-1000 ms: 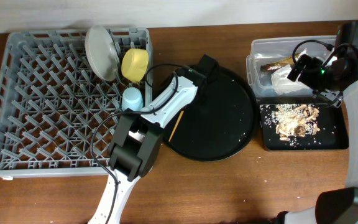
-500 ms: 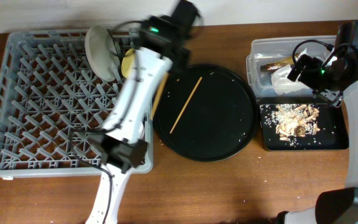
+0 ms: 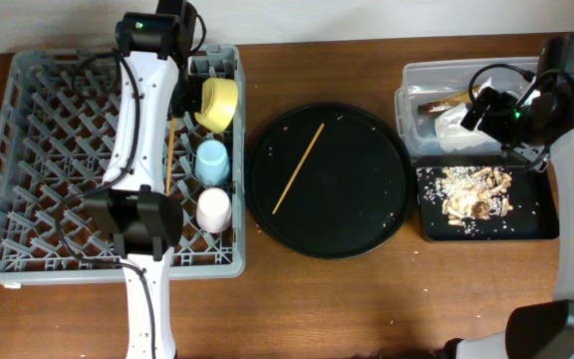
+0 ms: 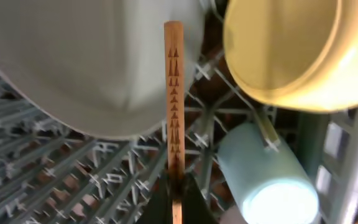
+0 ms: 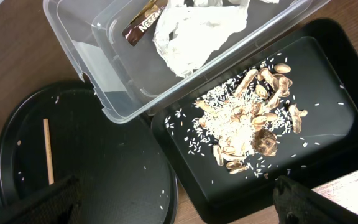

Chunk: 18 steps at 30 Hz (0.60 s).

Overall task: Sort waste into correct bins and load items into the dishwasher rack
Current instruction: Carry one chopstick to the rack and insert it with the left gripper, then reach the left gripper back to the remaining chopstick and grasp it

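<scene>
Chopstick [image 4: 174, 93] runs straight out from the left gripper [image 4: 174, 194], its near end pinched between the fingers, which are nearly closed on it. It sits over the dishwasher rack [image 4: 55, 162], between the plate [image 4: 86, 62] and yellow bowl [image 4: 291, 50], with the blue cup [image 4: 272, 180] just beside. Second chopstick [image 3: 297, 170] lies on the round black tray [image 3: 367, 199]. Right gripper [image 5: 176, 186] is spread wide and empty above the black tray [image 5: 328, 74] of food scraps [image 5: 247, 118].

You have plate [image 4: 92, 62], bowl [image 3: 217, 102], blue cup [image 3: 212, 160], pink cup [image 3: 213, 209] in rack [image 3: 48, 130], chopstick [image 4: 173, 93] beside plate; tissue [image 5: 191, 31], wrapper [image 5: 142, 22] in tub [image 5: 104, 93]; scraps [image 5: 247, 124] in tray [image 5: 328, 81].
</scene>
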Available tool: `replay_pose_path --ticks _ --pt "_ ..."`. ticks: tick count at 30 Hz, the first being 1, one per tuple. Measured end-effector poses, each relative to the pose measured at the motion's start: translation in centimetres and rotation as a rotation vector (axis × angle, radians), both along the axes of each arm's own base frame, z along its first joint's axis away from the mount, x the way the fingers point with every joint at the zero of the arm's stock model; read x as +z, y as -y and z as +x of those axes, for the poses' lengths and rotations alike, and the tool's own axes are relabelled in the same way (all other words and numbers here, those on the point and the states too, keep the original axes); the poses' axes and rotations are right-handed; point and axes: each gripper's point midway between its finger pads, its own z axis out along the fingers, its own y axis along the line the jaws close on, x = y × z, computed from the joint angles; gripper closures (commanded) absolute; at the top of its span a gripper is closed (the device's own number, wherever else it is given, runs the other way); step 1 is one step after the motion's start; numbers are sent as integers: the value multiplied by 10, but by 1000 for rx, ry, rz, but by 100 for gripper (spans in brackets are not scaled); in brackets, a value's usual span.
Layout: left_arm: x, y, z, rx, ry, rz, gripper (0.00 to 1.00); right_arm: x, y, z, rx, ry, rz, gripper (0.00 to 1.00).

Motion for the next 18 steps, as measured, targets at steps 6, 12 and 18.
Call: replay_pose_path --ticks 6,12,18 --pt "7 -9 24 5 106 60 37 0 0 0 0 0 0 1" --pt "8 -3 29 -2 125 49 37 0 0 0 0 0 0 2" --pt "4 131 18 -361 115 -193 37 0 0 0 0 0 0 2"
